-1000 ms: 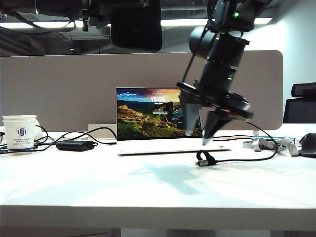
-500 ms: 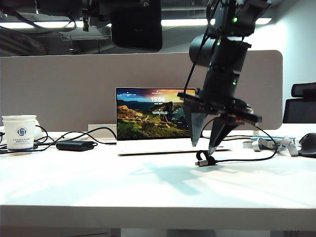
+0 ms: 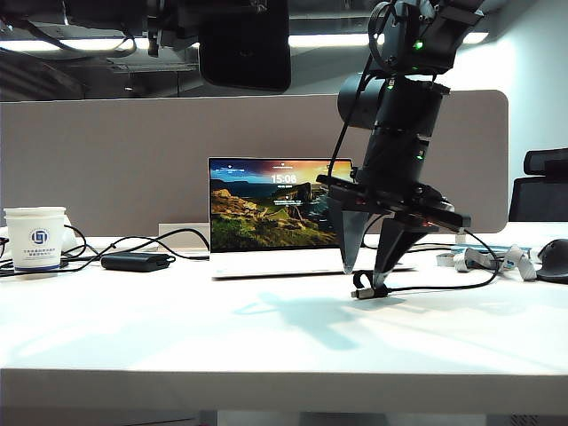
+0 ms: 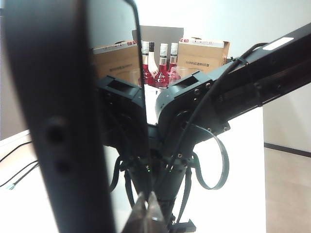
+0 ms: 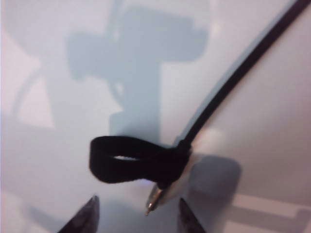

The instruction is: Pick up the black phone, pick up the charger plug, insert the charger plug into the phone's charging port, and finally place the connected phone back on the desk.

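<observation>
Two grippers to account for. Fingers outside the exterior view, well above the desk [image 3: 177, 337]: left gripper [image 4: 148, 221], clamped tight on the black phone [image 3: 245, 49], lifted clear of the tabletop, glossy dark face looming large in the left wrist view. Further right, pointing down just in front of the open laptop [image 3: 280, 213]: right gripper [image 3: 366, 277], jaws partly spread, gripping nothing, straddling the charger plug [image 3: 362, 292] with one fingertip on either side. Flat on the desk between those tips: metal end of the plug, bare, with a black strap [image 5: 131, 162] looped at the head of the black cable [image 3: 444, 286] trailing off right. Far left: paper cup [image 3: 35, 238] and power brick [image 3: 133, 261].
</observation>
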Motion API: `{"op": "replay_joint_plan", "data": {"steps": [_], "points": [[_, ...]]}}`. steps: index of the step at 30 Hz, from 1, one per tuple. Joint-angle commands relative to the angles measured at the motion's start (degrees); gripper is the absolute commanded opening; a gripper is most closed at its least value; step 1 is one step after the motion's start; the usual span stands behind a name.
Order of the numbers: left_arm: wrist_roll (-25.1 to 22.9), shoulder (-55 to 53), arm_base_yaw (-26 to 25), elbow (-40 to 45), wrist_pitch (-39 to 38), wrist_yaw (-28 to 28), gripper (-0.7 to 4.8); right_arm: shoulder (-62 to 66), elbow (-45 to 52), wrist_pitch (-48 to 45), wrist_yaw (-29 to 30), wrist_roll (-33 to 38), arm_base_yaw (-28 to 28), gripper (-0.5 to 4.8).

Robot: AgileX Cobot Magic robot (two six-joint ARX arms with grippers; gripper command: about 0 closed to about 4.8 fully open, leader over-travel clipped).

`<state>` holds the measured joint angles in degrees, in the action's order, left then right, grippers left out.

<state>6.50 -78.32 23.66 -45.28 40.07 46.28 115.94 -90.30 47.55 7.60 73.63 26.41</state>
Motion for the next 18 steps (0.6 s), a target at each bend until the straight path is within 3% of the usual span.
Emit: {"op": "replay_joint_plan", "data": {"steps": [1, 15, 18], "points": [[0.15, 0.48, -0.04, -0.33, 2.32, 0.07, -0.07, 0.59, -0.07, 0.37, 0.02, -0.17, 0.02, 2.02], [0.15, 0.48, -0.04, -0.33, 2.27, 0.07, -0.07, 2.4, -0.04, 0.63, 0.02, -0.17, 0.13, 1.96], [0.15, 0.48, -0.04, -0.33, 2.27, 0.07, -0.07, 2.4, -0.04, 0.63, -0.17, -0.17, 0.13, 1.6]]}}
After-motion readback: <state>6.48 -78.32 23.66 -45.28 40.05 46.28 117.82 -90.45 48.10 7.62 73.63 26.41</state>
